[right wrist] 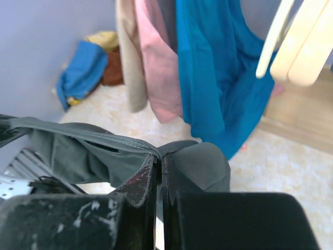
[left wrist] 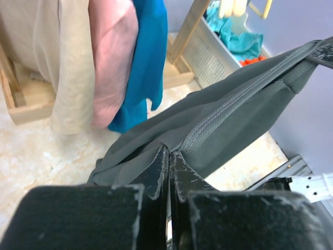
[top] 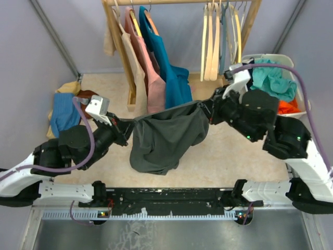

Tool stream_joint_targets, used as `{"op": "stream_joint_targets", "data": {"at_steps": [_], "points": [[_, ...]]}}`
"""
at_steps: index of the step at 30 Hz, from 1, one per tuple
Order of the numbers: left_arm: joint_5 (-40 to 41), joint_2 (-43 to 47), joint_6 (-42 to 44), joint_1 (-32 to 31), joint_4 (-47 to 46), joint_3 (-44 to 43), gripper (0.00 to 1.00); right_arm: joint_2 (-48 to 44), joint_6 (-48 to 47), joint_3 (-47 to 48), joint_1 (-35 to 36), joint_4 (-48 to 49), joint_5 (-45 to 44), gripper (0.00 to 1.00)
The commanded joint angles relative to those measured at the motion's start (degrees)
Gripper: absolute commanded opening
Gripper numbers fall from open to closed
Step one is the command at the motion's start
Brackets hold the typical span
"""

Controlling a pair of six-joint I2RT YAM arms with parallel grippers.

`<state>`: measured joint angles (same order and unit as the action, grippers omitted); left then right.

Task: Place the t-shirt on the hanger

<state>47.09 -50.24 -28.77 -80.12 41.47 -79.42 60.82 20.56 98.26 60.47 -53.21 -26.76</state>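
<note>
Left gripper (top: 126,131) clamped shut on one end of the t-shirt (top: 166,136) edge, left of centre frame. Right gripper (top: 206,110) pinched shut on the other end, right of centre. Edge pulled taut between them, body sagging in a pouch below. Further back, upper centre: pink garment (top: 151,78) and teal shirt (top: 170,70) on the rack. Pale wood hangers (top: 210,44) hang on the rail, upper right.

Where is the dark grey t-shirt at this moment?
In the top view, the t-shirt hangs in the centre, stretched between the left end effector and the right end effector, in front of the clothes rack and close to the teal shirt.
</note>
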Motion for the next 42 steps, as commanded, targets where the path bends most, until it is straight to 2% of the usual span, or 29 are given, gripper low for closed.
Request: {"op": "stream_joint_targets", "data": {"at_steps": [1, 6, 10, 14, 19, 23, 28, 33, 39, 42], "points": [[1.58, -0.45, 10.39, -0.22, -4.01, -6.29, 0.01, -0.74, -5.96, 8.27, -0.5, 5.25, 3.05, 0.0], [0.64, -1.69, 14.89, -0.22, -5.92, -10.45, 0.01, 2.23, -7.45, 14.51, -0.48, 5.94, 7.7, 0.0], [-0.4, -1.09, 13.84, -0.22, -5.24, -8.42, 0.02, 2.38, -5.85, 11.9, -0.51, 5.32, 8.93, 0.0], [-1.99, -0.07, 7.95, -0.22, -0.52, -3.56, 0.02, -1.34, -1.2, -0.31, -0.53, 6.4, 8.8, 0.0], [-6.87, 1.73, -4.4, -0.22, 5.28, 6.47, 0.01, -6.85, 4.99, -18.62, -0.28, 8.66, 10.9, 0.0], [-12.11, 3.3, -12.73, -0.22, 4.46, 19.54, 0.0, -10.42, 11.5, -32.8, 2.19, 10.11, 9.22, 0.0], [-16.2, 4.69, -20.69, -0.22, 0.94, 32.01, 0.0, -15.59, 20.05, -46.03, 3.6, 11.47, 7.04, 0.0], [-20.56, 4.61, -23.7, -0.22, -3.19, 38.73, 0.0, -20.5, 24.17, -54.26, 3.69, 13.09, 7.62, 0.0], [-23.91, 1.85, -24.13, -0.22, -5.22, 39.95, 0.01, -21.68, 26.04, -59.49, 4.2, 14.55, 9.54, 0.0], [-25.65, 0.66, -23.88, -0.22, -6.5, 39.92, 0.14, -21.69, 26.6, -60.56, 4.72, 15.45, 9.65, 0.0]]}}
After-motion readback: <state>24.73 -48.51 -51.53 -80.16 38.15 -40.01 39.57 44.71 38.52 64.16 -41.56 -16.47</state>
